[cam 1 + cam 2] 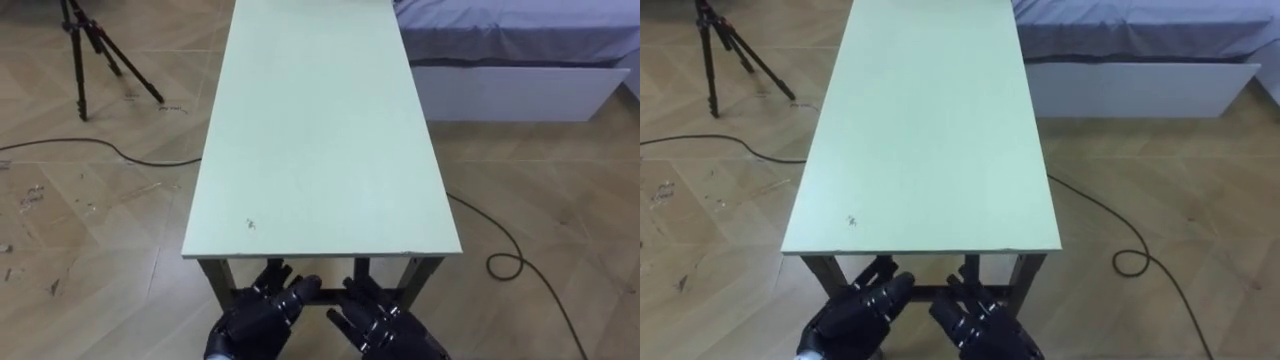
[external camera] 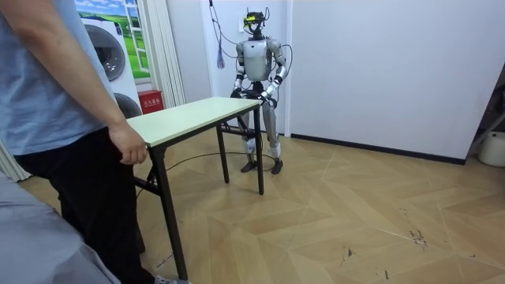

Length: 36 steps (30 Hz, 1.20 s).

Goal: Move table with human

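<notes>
A long table [image 1: 320, 130] with a pale green top and dark metal legs stretches away from me. My left hand [image 1: 262, 308] and right hand [image 1: 388, 322] are side by side just below its near end, fingers stretched out toward the dark crossbar beneath the top and holding nothing. In the room view I stand at the table's [image 2: 189, 114] far end by the white wall. A person in a blue shirt and dark trousers stands at the other end, with a hand [image 2: 128, 147] against the edge of the top there.
A black tripod [image 1: 95, 50] stands on the wooden floor to the left of the table. A bed [image 1: 510, 50] with a white base lies at the upper right. A dark cable [image 1: 510, 255] loops on the floor at the right. A washing machine [image 2: 102, 55] stands behind the person.
</notes>
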Tool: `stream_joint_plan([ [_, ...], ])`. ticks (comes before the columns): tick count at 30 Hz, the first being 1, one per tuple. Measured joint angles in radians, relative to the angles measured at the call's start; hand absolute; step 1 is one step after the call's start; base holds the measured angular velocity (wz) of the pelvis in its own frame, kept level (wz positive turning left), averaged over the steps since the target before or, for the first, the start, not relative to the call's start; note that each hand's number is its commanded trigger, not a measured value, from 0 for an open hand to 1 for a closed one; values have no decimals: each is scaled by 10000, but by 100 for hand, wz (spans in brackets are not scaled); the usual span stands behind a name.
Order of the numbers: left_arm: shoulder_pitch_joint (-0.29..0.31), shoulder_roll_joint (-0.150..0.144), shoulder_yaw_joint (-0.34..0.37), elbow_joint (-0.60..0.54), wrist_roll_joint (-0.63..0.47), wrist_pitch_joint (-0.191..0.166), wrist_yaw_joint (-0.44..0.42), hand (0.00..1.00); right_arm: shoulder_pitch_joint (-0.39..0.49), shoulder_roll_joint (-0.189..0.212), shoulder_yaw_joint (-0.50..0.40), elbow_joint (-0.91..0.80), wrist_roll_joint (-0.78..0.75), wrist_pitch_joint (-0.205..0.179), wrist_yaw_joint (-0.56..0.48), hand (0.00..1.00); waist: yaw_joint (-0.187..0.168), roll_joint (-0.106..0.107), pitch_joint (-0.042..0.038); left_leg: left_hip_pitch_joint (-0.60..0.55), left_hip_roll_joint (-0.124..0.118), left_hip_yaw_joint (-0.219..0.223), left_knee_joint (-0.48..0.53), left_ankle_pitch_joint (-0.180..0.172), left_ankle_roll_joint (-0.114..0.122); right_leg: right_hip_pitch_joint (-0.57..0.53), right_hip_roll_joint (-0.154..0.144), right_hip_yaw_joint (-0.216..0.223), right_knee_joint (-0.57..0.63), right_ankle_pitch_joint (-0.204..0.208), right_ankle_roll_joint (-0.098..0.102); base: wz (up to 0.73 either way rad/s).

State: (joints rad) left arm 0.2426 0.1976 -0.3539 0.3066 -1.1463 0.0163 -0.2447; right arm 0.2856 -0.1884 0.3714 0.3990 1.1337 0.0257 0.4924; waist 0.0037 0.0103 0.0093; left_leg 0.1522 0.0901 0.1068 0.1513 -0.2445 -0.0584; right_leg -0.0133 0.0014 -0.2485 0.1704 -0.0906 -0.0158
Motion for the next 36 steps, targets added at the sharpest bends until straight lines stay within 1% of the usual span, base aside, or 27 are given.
stream_joint_plan([
  [2, -110, 22, 13, -58, -2, 6, 2, 0, -33, -107, -2, -320, -6, 38, -9, 0, 16, 7, 6, -3, 0, -7, -2, 0, 0, 1, 1, 3, 1, 0, 0, 0],
  [3, -126, 35, 56, -147, -14, 32, 11, 0, -50, -151, -20, -555, -5, 117, -9, 0, 12, 16, 11, -3, 1, -7, -2, 0, 0, 1, 4, 16, 0, -1, -2, 0],
  [4, -151, 28, 171, -215, -26, 113, 24, 0, -99, -177, -30, -759, -3, 197, -9, 0, 7, 30, 24, -4, 1, -8, -2, 0, 0, 0, 4, 24, -1, -3, -4, 0],
  [6, -237, 29, 341, -310, -43, 200, 124, 0, -183, -190, -34, -978, -6, 202, -10, 0, 1, 55, 43, -7, 1, -9, -1, 0, 0, 0, 5, 29, -2, -4, -6, 0],
  [8, -315, 47, 454, -452, -324, 228, 290, 0, -236, -255, -47, -985, -12, 382, -35, 0, 17, 56, 46, -8, 2, -9, -1, 1, 0, 0, 6, 39, 2, -12, -15, 0],
  [11, -316, 62, 550, -454, -733, 281, 465, 0, -354, -343, -46, -982, -14, 450, -41, 0, 62, 45, 56, 81, 10, 2, -8, 2, 1, 49, 31, 96, 9, -12, -17, -4],
  [13, -313, 62, 695, -437, -810, 288, 556, 0, -375, -412, -47, -978, 5, 581, -111, 0, 153, 29, 71, 174, 17, 2, -9, 2, 1, 146, 40, 98, 0, -16, -22, -4],
  [17, -330, 68, 1060, -233, -836, 291, 897, 0, -485, -461, -125, -972, 36, 621, -422, 0, 273, -3, 88, 277, 18, 40, -47, 1, 1, 218, 44, 96, -1, -16, -23, -1],
  [18, -334, 72, 1204, -103, -1020, 301, 1040, 0, -576, -461, -134, -940, 37, 636, -552, 0, 289, -15, 94, 283, 17, 39, -55, 1, 1, 220, 41, 99, 2, -16, -23, 0],
  [21, -374, 103, 1246, -85, -1545, 479, 1307, 0, -742, -462, -284, -912, 81, 829, -879, 0, 291, -45, 95, 256, 15, 39, -54, 1, 1, 217, 21, 6, -4, -16, -23, 3],
  [25, -687, 103, 1302, 237, -1860, 716, 1569, 0, -891, -445, -625, -901, 250, 1086, -1400, 0, 294, -41, 92, 252, 22, 26, -49, 2, 1, 218, 20, 9, 1, -16, -24, 0],
  [27, -756, 108, 1371, 348, -2211, 899, 1586, 0, -912, -445, -842, -768, 775, 1128, -1563, 0, 314, -35, 88, 259, 21, -1, -49, 2, 1, 218, 26, 38, 8, -14, -26, 0],
  [29, -758, 104, 1515, 379, -2767, 1105, 1577, 0, -945, -443, -1341, -596, 1393, 1158, -1882, 0, 300, -16, 80, 266, 19, 0, -47, 2, 1, 217, 29, 66, 9, -14, -27, -2],
  [30, -758, 104, 1536, 386, -2824, 1129, 1577, 0, -964, -453, -1448, -567, 1493, 1172, -1954, 0, 299, -14, 80, 270, 20, 0, -43, 2, 1, 216, 35, 80, 9, -13, -28, -4],
  [32, -759, 105, 1558, 399, -3025, 1239, 1572, 0, -1010, -429, -1458, -557, 1652, 1216, -2097, 0, 306, 7, 77, 269, 26, -1, -29, 3, 1, 215, 49, 109, 10, -10, -36, -2],
  [36, -763, 105, 1660, 442, -3048, 1383, 1547, 0, -1096, -416, -1459, -556, 1701, 1297, -2218, 0, 307, 40, 62, 267, 19, -4, -27, 3, 1, 199, 43, 124, 21, -10, -36, 0],
])
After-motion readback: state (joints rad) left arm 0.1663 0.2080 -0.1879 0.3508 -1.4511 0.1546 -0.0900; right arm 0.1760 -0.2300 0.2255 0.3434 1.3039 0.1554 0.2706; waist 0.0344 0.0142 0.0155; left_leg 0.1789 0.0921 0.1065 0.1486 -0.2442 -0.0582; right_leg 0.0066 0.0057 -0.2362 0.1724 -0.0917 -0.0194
